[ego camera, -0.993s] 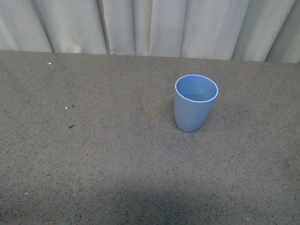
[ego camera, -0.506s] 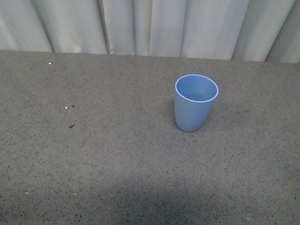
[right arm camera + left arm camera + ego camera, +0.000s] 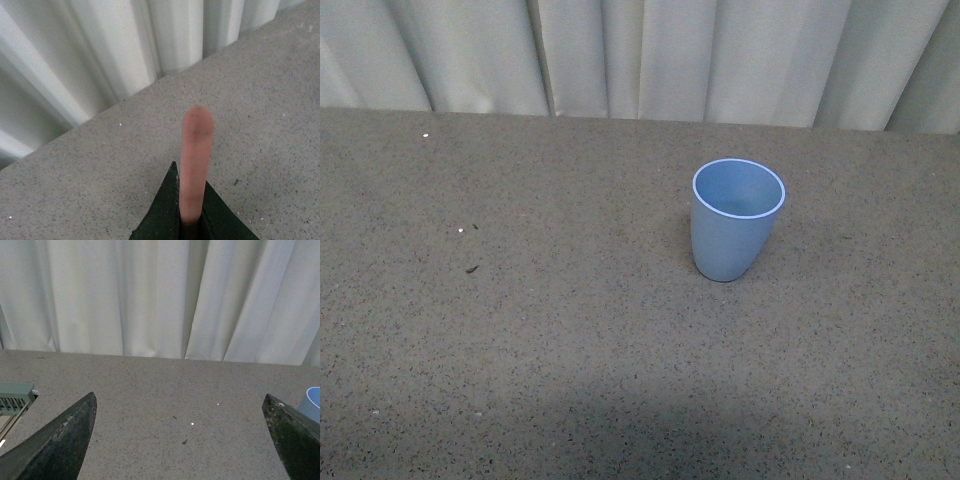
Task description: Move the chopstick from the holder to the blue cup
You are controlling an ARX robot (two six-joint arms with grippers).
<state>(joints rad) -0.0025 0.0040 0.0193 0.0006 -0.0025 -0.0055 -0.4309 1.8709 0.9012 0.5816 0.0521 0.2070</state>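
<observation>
The blue cup stands upright and empty on the grey speckled table, right of the middle in the front view; its rim also shows at the edge of the left wrist view. Neither arm shows in the front view. My right gripper is shut on a coral-red chopstick that sticks out past the fingertips, above the table near the curtain. My left gripper is open and empty above bare table. A pale green holder with thin sticks shows at the edge of the left wrist view.
A white pleated curtain runs along the table's far edge. Small specks of debris lie on the table's left part.
</observation>
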